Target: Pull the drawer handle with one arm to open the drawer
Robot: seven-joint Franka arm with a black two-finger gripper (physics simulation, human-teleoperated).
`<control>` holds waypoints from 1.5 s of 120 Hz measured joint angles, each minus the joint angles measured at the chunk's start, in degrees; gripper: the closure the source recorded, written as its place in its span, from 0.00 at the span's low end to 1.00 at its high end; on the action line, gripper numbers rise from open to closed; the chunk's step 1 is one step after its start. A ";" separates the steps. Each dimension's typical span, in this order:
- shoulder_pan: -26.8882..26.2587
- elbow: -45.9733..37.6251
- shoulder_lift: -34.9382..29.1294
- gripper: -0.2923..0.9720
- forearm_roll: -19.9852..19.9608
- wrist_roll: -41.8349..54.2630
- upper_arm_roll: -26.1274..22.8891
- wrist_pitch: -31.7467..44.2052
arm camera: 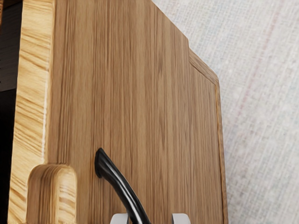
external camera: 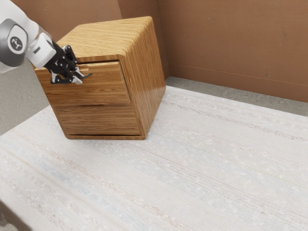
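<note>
On the slightly open top drawer (external camera: 98, 89), pincer (external camera: 77, 77) at black handle (arm camera: 117, 181).

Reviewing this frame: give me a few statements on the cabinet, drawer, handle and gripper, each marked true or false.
1. The cabinet stands on a pale table. True.
2. The top drawer has a black handle. True.
3. The top drawer is fully shut. False: it stands slightly out of the cabinet.
4. The gripper hangs well away from the cabinet. False: the gripper is at the top drawer's handle.

Plain rendered room, brown walls (external camera: 231, 38), pale table (external camera: 202, 173), wooden cabinet (external camera: 142, 72)
</note>
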 joint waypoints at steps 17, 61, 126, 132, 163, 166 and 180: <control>-0.61 -0.23 -0.38 0.76 0.05 -0.11 0.93 -0.05; 0.06 -2.87 -3.05 0.76 0.14 -0.26 1.57 -0.45; 0.53 -10.19 -9.72 0.76 0.36 -0.18 0.85 -1.00; 0.88 -11.06 -10.38 0.76 0.38 -0.17 0.61 -0.99; 3.01 -14.37 -13.60 0.76 0.42 -0.12 -1.12 -1.07; 3.06 -14.62 -13.80 0.76 0.42 -0.11 -1.19 -1.08; 3.85 -16.01 -15.20 0.75 0.43 -0.10 -2.28 -1.13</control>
